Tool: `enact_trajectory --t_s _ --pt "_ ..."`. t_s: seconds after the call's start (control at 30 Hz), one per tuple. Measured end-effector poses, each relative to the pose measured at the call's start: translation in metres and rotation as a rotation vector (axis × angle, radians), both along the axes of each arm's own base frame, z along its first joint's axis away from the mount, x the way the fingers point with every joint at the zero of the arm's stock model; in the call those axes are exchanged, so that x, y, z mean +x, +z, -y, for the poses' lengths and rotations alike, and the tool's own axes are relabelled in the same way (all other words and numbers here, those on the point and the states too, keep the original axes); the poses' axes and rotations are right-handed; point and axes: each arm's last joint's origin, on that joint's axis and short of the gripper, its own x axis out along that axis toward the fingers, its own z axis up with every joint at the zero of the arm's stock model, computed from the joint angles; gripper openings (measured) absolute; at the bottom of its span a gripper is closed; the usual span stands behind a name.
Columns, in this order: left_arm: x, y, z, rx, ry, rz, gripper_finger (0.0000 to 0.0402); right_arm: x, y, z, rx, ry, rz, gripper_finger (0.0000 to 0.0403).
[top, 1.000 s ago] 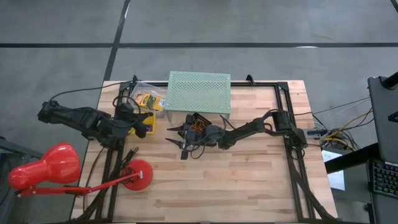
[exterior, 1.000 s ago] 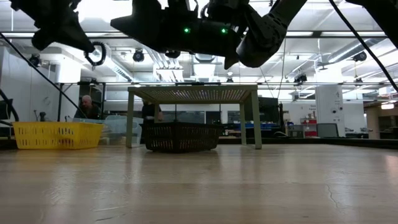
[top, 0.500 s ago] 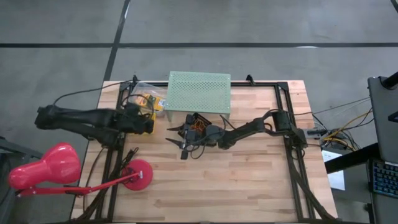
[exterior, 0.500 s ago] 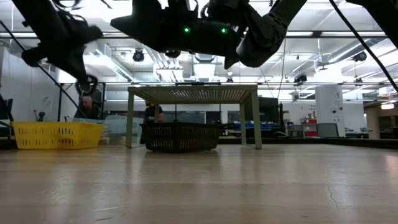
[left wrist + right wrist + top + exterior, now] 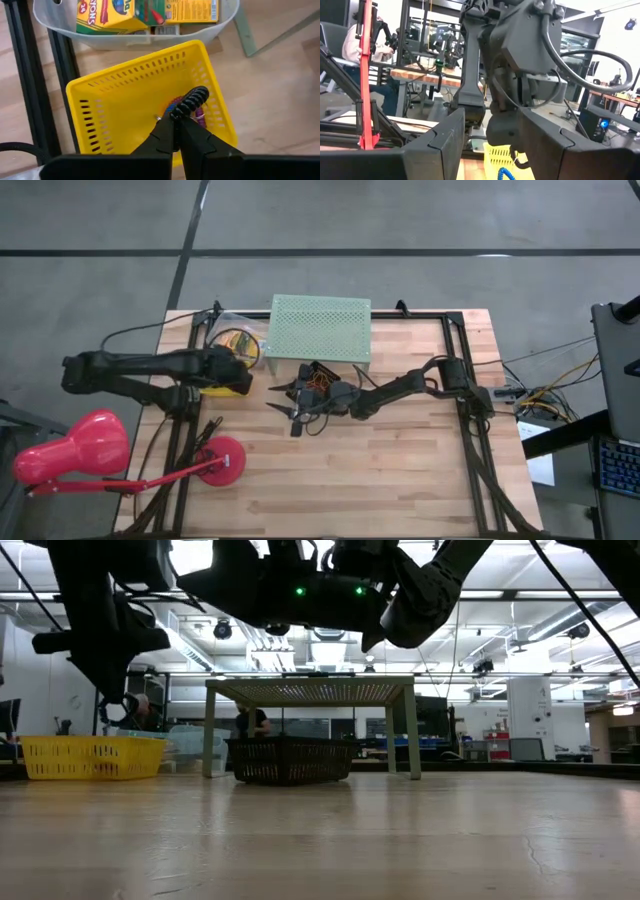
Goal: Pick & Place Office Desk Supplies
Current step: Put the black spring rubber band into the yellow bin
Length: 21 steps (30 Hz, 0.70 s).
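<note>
My left gripper point(image 5: 176, 125) is shut on a black coiled ring point(image 5: 191, 101) above a yellow basket point(image 5: 120, 95). The basket stands at the table's far left point(image 5: 212, 389). Small purple, orange and blue items point(image 5: 200, 116) lie on its floor. In the low view the ring point(image 5: 114, 710) hangs just above the basket's rim point(image 5: 90, 743). My right gripper point(image 5: 283, 400) waits open above mid-table with nothing between its fingers point(image 5: 437, 142). My left gripper pinches one end of the black coiled ring point(image 5: 179, 113) between its two fingertips. The fingers slant steeply down from above. The rest of the coil sticks out past the tips over the basket's inside, lifted clear of the basket.
A clear tub point(image 5: 215, 31) with yellow crayon boxes point(image 5: 238, 340) stands just beyond the basket. The mint-green perforated stand point(image 5: 320, 328) stands at the far edge, a dark basket point(image 5: 290, 760) just in front of it. A pink desk lamp point(image 5: 70, 452) lies at the near left.
My left gripper has come down toward the yellow basket and tipped to point more steeply down. It stays shut on the black ring, which has dropped from well above to just over the basket's rim.
</note>
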Motion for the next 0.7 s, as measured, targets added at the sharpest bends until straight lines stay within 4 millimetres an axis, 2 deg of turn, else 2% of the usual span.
enact_trajectory --t_s 0.2,0.43,0.7 --pt "0.004 -0.008 -0.004 -0.006 -0.001 -0.051 0.0017 0.000 -0.002 0.000 0.000 0.000 -0.019 0.0178" --pt "0.012 -0.033 -0.005 0.009 -0.227 -0.125 0.0018 0.000 -0.002 0.000 0.000 0.000 -0.022 0.0178" --pt "0.015 -0.037 -0.006 0.015 -0.207 -0.091 0.0018 0.000 -0.002 0.000 -0.002 0.000 -0.023 0.0178"
